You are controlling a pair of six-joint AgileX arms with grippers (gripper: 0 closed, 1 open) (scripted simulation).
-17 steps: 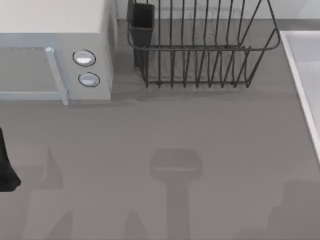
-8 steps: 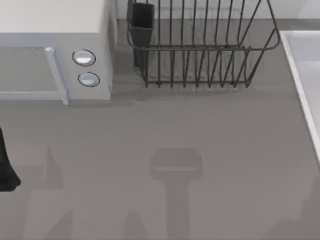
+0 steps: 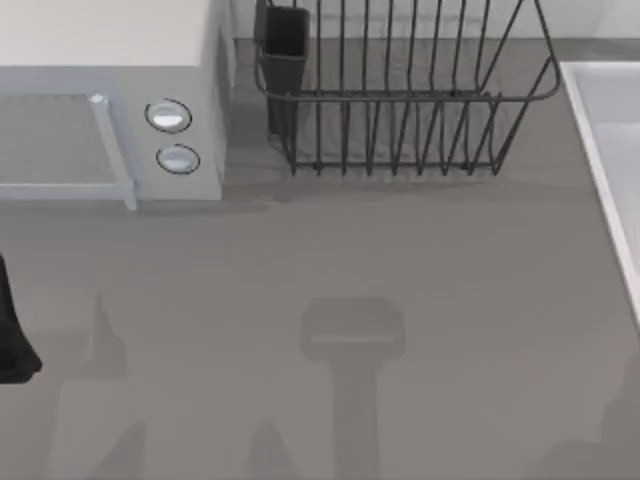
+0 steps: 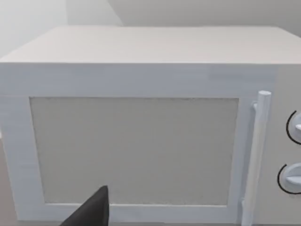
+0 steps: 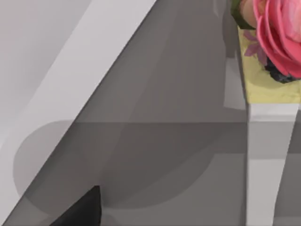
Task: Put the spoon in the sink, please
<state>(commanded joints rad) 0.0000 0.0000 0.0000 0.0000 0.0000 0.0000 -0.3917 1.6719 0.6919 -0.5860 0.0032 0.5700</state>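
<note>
Two arms sit at a grey table (image 3: 330, 260), and no spoon can be made out anywhere on it. From above, the white microwave (image 3: 110, 100) occupies the far left, the dark wire dish rack (image 3: 400, 100) stands at the far centre, and the sink (image 3: 600, 130) runs along the right edge, its pale rim raised. A dark part of the left arm (image 3: 12, 330) pokes in at the left edge.

The left wrist camera faces the microwave's door, with one dark fingertip of the left gripper (image 4: 91, 209) low in view; how far that claw is spread cannot be told.

The right wrist camera looks along the sink's rim (image 5: 80, 80) toward a pink flower (image 5: 277, 33); one fingertip of the right gripper (image 5: 82, 209) intrudes, its opening and load likewise unclear. The sound next move, by this evidence, is locating the spoon before reaching.
</note>
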